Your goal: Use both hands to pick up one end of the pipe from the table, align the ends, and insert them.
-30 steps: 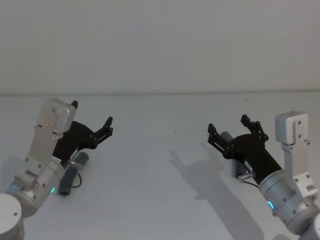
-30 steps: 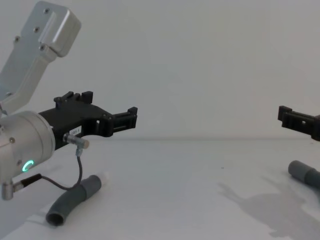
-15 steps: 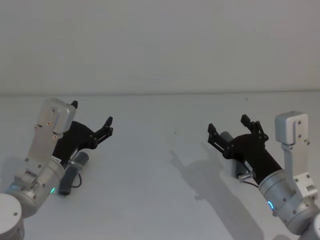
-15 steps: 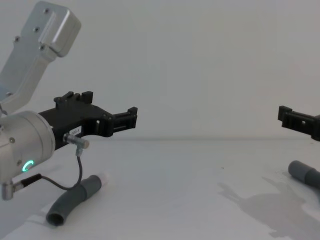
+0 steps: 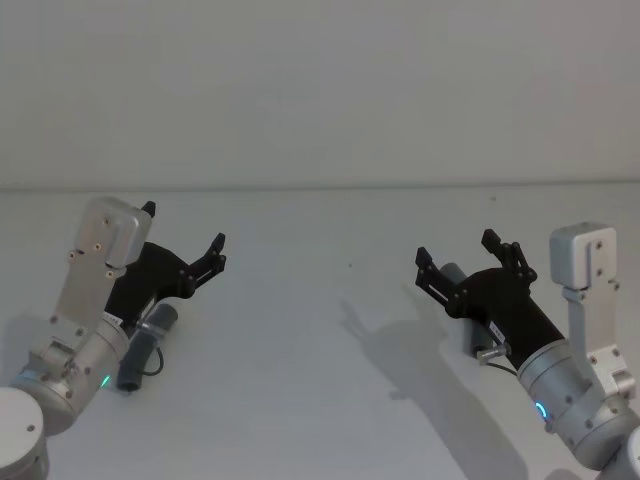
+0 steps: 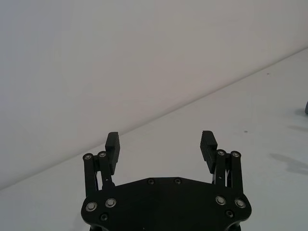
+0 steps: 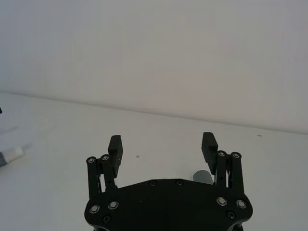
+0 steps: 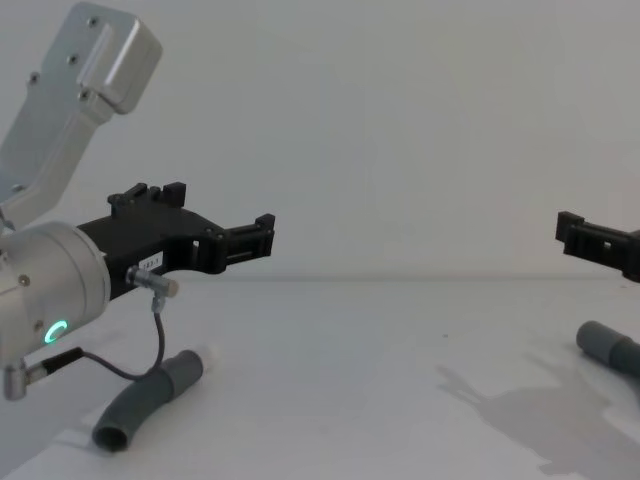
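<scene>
Jaws of the left gripper [image 5: 186, 230] stood wide apart with nothing between them, and the gripper hung above the table [image 5: 320, 330] in the left part of the head view, fingers aimed toward the upper right of the frame. In the left wrist view the left gripper's [image 6: 161, 144] two ribbed fingers [image 6: 208, 144] framed only bare white surface. Below it lay a piece of the pipe [image 8: 140, 400], resting on the table in the lower left of the chest view; its long axis ran from an open mouth at the lower left up toward the right, gently curved, and finished in the white-tipped end [image 8: 205, 358], which pointed toward the middle of the frame. A thin black cable [image 8: 158, 325] drooped from the left wrist down to this piece. The right gripper [image 5: 457, 250] was equally wide open and empty, poised in the right part of the head view with its fingers aimed toward the upper left. The plain end [image 8: 605, 345] lay on the table beneath it, at the right edge of the chest view, its axis sloping down toward that edge and its mouth facing the upper left. In the right wrist view the plain end [image 7: 202, 176] showed just behind the gripper's [image 7: 162, 144] body, beside one finger, untouched.
</scene>
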Tool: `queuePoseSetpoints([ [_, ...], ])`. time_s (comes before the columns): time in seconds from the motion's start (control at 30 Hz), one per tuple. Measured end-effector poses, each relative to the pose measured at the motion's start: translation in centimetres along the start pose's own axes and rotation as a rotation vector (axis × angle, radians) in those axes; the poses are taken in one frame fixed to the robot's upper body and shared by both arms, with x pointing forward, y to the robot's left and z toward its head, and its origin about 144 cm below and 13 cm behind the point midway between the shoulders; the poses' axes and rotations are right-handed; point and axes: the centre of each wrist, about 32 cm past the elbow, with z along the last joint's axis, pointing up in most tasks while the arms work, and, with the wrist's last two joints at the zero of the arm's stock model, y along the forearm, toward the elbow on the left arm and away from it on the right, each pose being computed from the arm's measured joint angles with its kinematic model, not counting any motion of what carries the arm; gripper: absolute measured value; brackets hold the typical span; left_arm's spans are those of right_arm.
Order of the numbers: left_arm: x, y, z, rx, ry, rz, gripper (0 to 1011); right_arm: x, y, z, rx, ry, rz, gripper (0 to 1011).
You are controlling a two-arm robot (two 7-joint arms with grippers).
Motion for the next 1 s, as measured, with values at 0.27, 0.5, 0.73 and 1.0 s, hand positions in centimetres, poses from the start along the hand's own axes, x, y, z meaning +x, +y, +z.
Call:
queuePoseSetpoints([
  [0.27, 0.00, 0.00, 0.00, 0.000, 0.000, 0.000, 1001, 0.00, 0.00, 0.00, 0.000, 0.000, 0.000, 1000],
  [0.5, 0.00, 0.00, 0.00, 0.000, 0.000, 0.000, 1001, 0.00, 0.00, 0.00, 0.000, 0.000, 0.000, 1000],
  [0.73, 0.00, 0.00, 0.00, 0.000, 0.000, 0.000, 1001, 0.00, 0.00, 0.00, 0.000, 0.000, 0.000, 1000],
  [1.0, 0.00, 0.00, 0.00, 0.000, 0.000, 0.000, 1001, 0.00, 0.00, 0.00, 0.000, 0.000, 0.000, 1000],
])
